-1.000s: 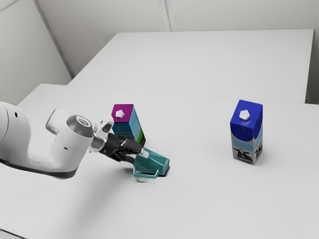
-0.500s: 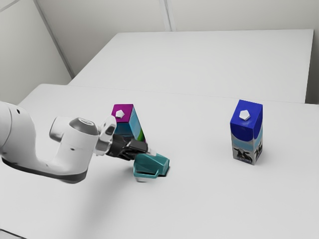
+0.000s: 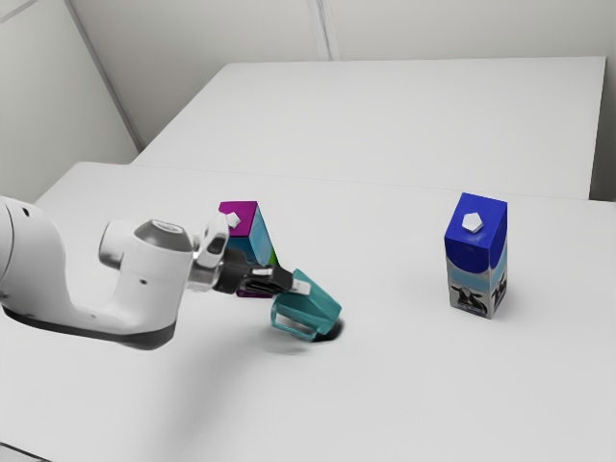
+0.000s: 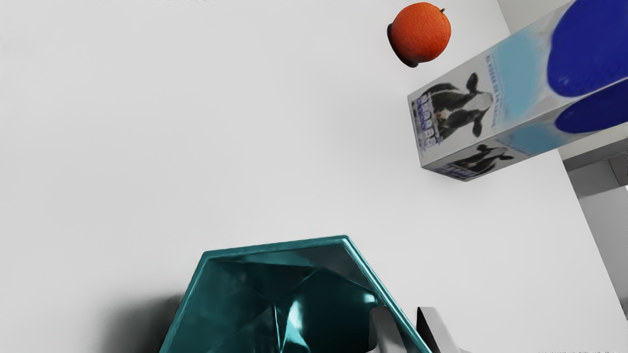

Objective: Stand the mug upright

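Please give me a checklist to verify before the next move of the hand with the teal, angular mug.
1. Hand closed on the wall of the teal, angular mug: ok, one finger inside, one outside.
2. Mug upright: not ok, tilted.
3. Mug touching the table: cannot tell.
4. Blue-topped milk carton apart from mug: ok.
5. Purple-topped carton free of hand contact: cannot tell.
6. Round orange fruit apart from mug: ok.

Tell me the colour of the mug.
The mug is teal, a blue-green; it shows best in the wrist view.
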Tool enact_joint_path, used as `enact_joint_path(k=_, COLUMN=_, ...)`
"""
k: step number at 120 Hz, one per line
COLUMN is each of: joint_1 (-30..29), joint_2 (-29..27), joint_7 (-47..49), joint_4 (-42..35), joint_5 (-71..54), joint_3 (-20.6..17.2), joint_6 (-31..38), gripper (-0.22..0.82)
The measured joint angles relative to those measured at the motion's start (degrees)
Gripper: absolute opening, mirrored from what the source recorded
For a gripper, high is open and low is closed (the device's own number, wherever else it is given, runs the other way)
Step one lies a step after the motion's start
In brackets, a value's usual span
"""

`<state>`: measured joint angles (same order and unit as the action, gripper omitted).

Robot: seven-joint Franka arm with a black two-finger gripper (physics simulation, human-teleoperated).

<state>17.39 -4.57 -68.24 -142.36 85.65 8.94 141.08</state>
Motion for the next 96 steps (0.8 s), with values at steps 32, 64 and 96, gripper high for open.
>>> enact_joint_path(k=32, joint_1=0.0, joint_2=-2.0, joint_7=5.3, joint_4=7.7, joint_5=-30.9, joint_3=-7.2, joint_6=4.7, gripper=-0.17)
enact_joint_path(k=64, joint_1=0.4, joint_2=-1.2, joint_7=25.8, joint_4=14.2, joint_5=-71.2, joint_3=-11.3, joint_6=-0.3, gripper=-0.18)
enact_joint_path(k=96, joint_1=0.2, joint_2=-0.1, joint_7=43.4, joint_4=14.3, joint_5=-78.5, joint_3=-12.3, joint_6=-5.7, gripper=-0.18)
